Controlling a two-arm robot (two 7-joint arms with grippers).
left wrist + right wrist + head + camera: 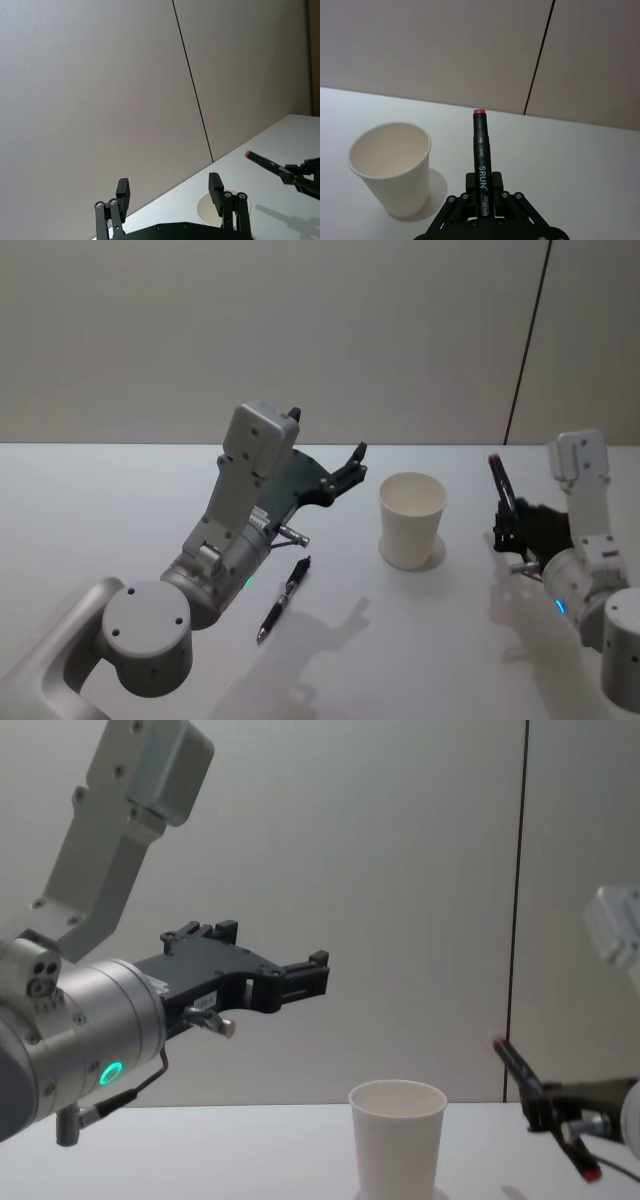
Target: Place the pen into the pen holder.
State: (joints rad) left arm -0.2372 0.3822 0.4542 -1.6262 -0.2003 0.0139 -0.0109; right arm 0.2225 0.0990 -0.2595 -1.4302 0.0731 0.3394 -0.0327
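The pen holder, a white paper cup (412,520) (390,167) (397,1135) (206,211), stands upright on the white table. To its right, my right gripper (507,532) (484,196) (556,1116) is shut on a black marker pen (499,483) (481,145) (517,1068) (267,164) with a pink end pointing up and away. The marker is held beside the cup, apart from it. My left gripper (354,462) (169,187) (316,972) hangs open above the table to the cup's left, holding nothing. A second dark pen (285,598) lies flat on the table under the left arm.
The white table (100,510) runs back to a plain wall with one dark vertical seam (528,340). Only the cup and the lying pen rest on the tabletop. The left arm's body (225,540) looms over the near left.
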